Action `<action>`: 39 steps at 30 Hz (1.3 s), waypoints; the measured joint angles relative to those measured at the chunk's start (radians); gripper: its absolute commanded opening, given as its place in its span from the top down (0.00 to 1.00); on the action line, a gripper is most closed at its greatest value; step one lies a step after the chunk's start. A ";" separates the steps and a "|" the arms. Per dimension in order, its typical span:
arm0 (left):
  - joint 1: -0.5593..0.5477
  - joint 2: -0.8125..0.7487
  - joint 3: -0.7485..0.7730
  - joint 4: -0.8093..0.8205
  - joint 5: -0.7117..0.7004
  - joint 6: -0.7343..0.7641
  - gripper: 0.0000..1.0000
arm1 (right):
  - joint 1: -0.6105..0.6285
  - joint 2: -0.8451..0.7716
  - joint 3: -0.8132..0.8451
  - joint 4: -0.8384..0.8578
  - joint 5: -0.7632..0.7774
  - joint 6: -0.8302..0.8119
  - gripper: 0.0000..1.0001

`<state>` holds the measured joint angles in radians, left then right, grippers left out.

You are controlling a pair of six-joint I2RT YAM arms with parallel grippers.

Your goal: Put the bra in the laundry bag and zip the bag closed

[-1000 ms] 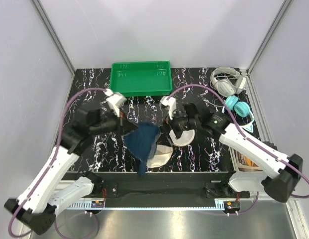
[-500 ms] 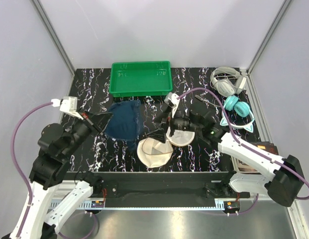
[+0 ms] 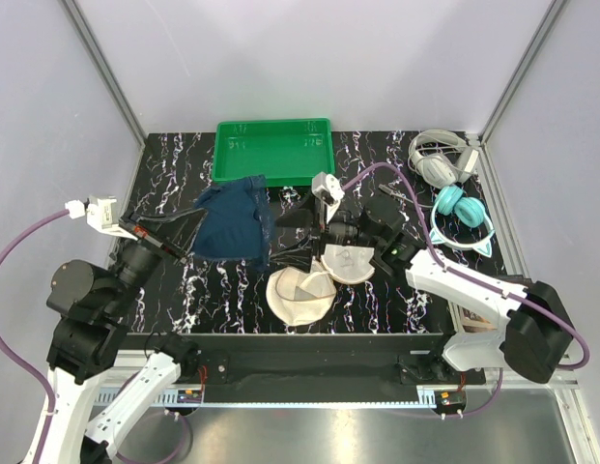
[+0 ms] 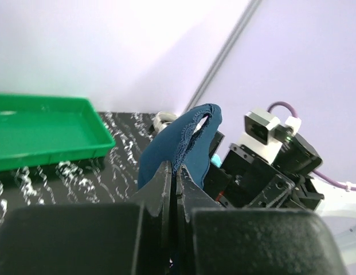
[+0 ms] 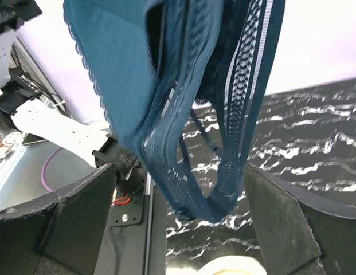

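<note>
So the bra (image 3: pixel 234 227) isn't in the bag right now. It's hanging in the air off the left gripper (image 3: pixel 188 232), whose fingers are squeezed tight together on one edge of the fabric; in the left wrist view you can see the cloth coming straight up out of the pinched tips (image 4: pixel 173 186). From above it's off to the left of and behind the laundry bag (image 3: pixel 298 296), its near corner close to the bag's edge, and its far corner overlaps the near edge of the green tray (image 3: pixel 273 152). The right gripper (image 3: pixel 300 242) sits just to the right of the bra with its jaws spread wide and nothing clamped. In its own camera the bra (image 5: pixel 166 86) dangles right out front in the gap between the two fingers (image 5: pixel 74 212), and I can't tell if it's brushing them. The fabric is a dark navy-teal, all bunched up and folded on itself, with a little scalloped trim along one edge, a ladder-pattern mesh band looping down, and a thin strap trailing under it. The bag is cream, round, lying on the black marbled table (image 3: pixel 396 300) with its mouth open and the flap flopped over toward the right arm. Only a sliver of it (image 5: pixel 232 266) shows at the bottom of the right wrist view.
</note>
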<state>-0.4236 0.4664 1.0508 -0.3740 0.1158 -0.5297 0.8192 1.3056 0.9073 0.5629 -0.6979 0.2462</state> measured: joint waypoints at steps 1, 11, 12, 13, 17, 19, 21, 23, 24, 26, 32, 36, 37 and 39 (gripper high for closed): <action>0.000 0.000 0.000 0.013 0.014 0.006 1.00 | 0.000 0.003 0.010 0.001 -0.001 -0.004 0.00; 0.000 0.000 0.000 0.124 0.186 0.033 1.00 | 0.001 0.035 0.112 -0.036 0.006 -0.074 0.00; 0.000 0.000 0.000 0.130 0.203 0.035 1.00 | 0.001 0.035 0.118 -0.046 0.010 -0.085 0.00; 0.000 0.000 0.000 0.136 0.219 0.035 1.00 | 0.001 0.035 0.124 -0.059 0.016 -0.094 0.00; 0.000 0.000 -0.002 0.143 0.254 0.031 1.00 | 0.001 0.035 0.139 -0.099 0.027 -0.137 0.00; 0.000 0.000 -0.006 0.142 0.256 0.026 1.00 | 0.001 0.035 0.143 -0.116 0.026 -0.158 0.00; 0.000 0.000 -0.012 0.142 0.259 0.019 1.00 | 0.001 0.036 0.151 -0.132 0.016 -0.172 0.00; 0.000 0.000 -0.015 0.143 0.260 0.009 1.00 | 0.001 0.047 0.172 -0.136 -0.016 -0.171 0.00; 0.000 0.000 -0.017 0.147 0.259 0.006 1.00 | 0.001 0.056 0.185 -0.132 -0.038 -0.167 0.00; 0.000 -0.001 -0.020 0.157 0.259 0.001 1.00 | 0.001 0.076 0.194 -0.104 -0.084 -0.143 0.00; 0.000 0.000 -0.021 0.168 0.225 -0.011 1.00 | 0.004 0.124 0.181 -0.022 -0.172 -0.050 0.00; 0.000 0.000 -0.014 0.156 0.155 -0.013 1.00 | 0.008 0.124 0.114 0.063 -0.189 0.021 0.00; 0.000 0.000 -0.011 0.154 0.137 -0.014 1.00 | 0.009 0.124 0.095 0.087 -0.188 0.042 0.00; 0.000 0.000 -0.010 0.153 0.103 -0.018 1.00 | 0.013 0.124 0.060 0.127 -0.189 0.076 0.00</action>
<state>-0.4236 0.4660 1.0409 -0.2207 0.2188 -0.5476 0.8326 1.4296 0.9668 0.6903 -0.8867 0.3222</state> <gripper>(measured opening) 0.025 0.994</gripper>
